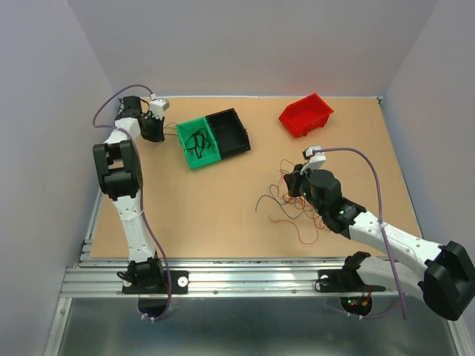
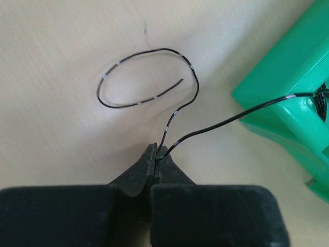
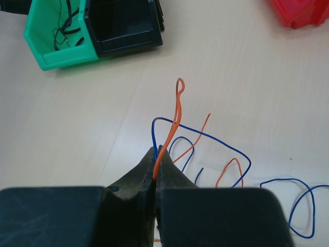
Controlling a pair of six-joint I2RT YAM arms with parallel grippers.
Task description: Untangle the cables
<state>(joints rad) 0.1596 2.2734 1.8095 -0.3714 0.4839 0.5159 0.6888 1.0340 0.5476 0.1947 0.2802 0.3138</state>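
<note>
Where the green bin (image 1: 194, 164) stands touching the black bin (image 1: 237, 148) at the far left of the bench (image 1: 223, 215), it contains a cluster of black cables (image 1: 197, 141). The red bin (image 1: 306, 115) sits well apart, far right.

Left claw (image 2: 157, 152): clenched on a black cable (image 2: 197, 87) just beside the green bin. One length runs right to the bin; the other curls into an oval loop on the bench.

Right claw (image 3: 156, 157): clenched on an orange cable (image 3: 172, 123), which points straight away from the claw and ends in a small loop. Loose cables (image 1: 286, 211) lie spread on the bench around that claw.
</note>
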